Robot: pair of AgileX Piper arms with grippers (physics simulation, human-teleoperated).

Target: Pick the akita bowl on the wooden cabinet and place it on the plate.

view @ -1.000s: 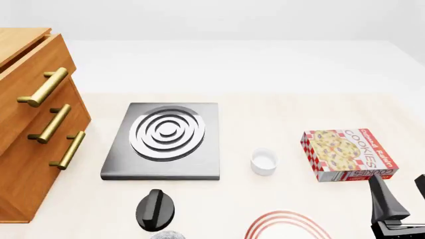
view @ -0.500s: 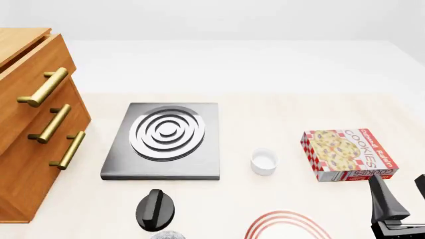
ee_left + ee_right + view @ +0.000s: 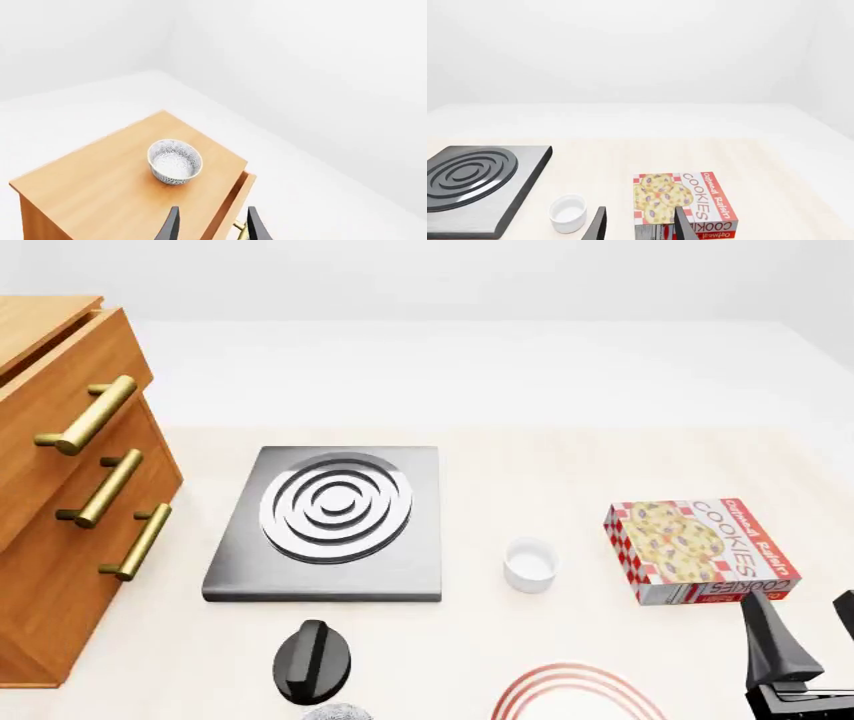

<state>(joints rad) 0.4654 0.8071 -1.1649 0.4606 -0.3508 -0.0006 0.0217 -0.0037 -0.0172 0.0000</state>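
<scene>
**Akita bowl sits alone on the cabinet top, both pincers open and empty**

Nearest in the front view, the plate (image 3: 577,692) shows only its red-ringed far edge at the bottom of the picture. The right pincer (image 3: 801,645) stands beside it at the lower right, its dark fingers apart with nothing between them. A black knob (image 3: 312,660) lies on the desk (image 3: 534,480) left of the plate. Farther on come a small white cup (image 3: 530,565), a cookie box (image 3: 701,550) to its right, and a grey stove slab (image 3: 330,522) to its left. The wooden cabinet (image 3: 67,480) stands at the desk's left edge. In the left wrist view, the left pincer (image 3: 209,227) hangs spread and empty above the cabinet's front, and the akita bowl (image 3: 175,162) rests upright near the middle of the cabinet top, clear of the fingers.
</scene>
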